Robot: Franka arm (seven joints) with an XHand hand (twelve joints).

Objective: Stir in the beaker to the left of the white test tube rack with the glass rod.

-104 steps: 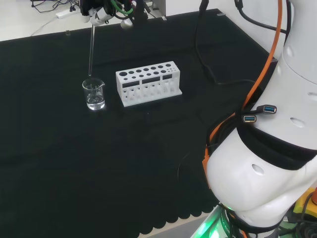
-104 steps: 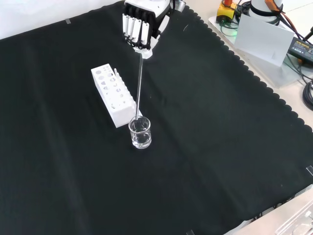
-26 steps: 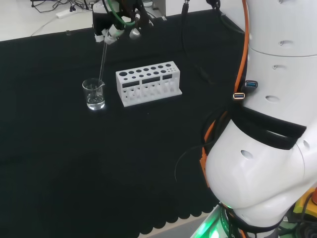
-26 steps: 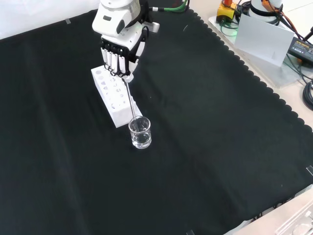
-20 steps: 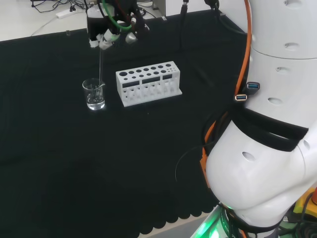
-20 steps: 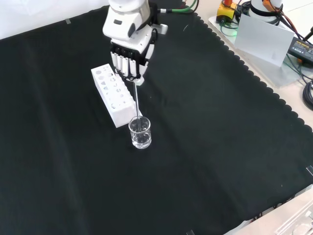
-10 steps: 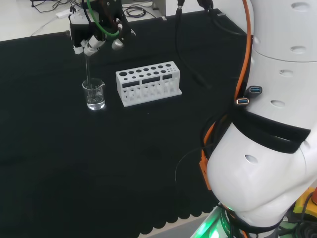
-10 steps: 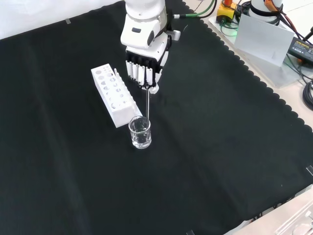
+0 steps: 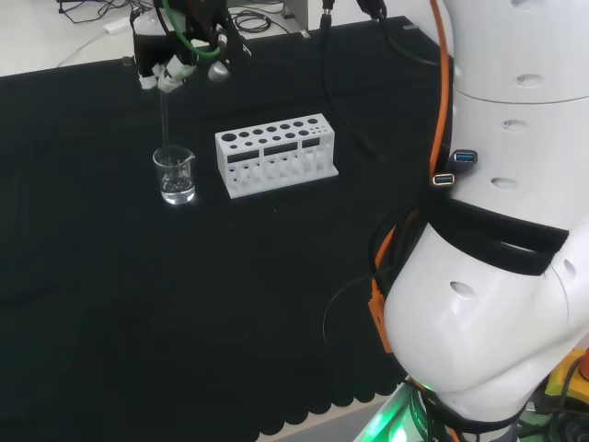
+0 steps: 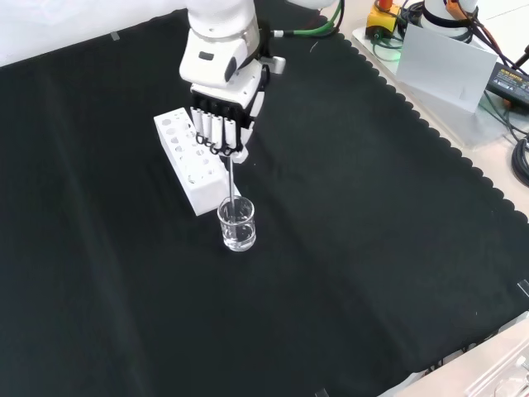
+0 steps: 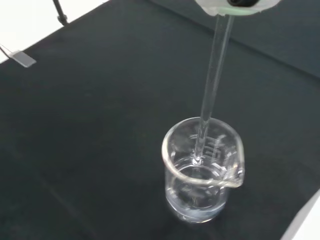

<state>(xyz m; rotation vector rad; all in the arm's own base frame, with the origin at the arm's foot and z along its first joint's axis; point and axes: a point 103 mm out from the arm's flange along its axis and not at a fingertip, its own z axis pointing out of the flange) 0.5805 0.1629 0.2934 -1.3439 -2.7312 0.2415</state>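
Note:
A small clear beaker (image 9: 174, 175) (image 10: 237, 225) (image 11: 202, 170) with a little clear liquid stands on the black cloth, left of the white test tube rack (image 9: 276, 154) in the head view. The hand (image 9: 175, 55) (image 10: 220, 112) hangs above the beaker, fingers curled round the top of a thin glass rod (image 9: 164, 120) (image 10: 230, 184) (image 11: 212, 80). The rod points down and its lower end sits inside the beaker, in the liquid near the wall.
The rack (image 10: 190, 160) lies just beyond the beaker in the front view, under the hand. The arm's big white links (image 9: 497, 239) stand at the head view's right. Boxes and cables (image 10: 446, 41) lie off the cloth's far right edge.
The hand has come down toward the beaker, and the rod's tilt has changed with it. The rod's tip is now inside the beaker.

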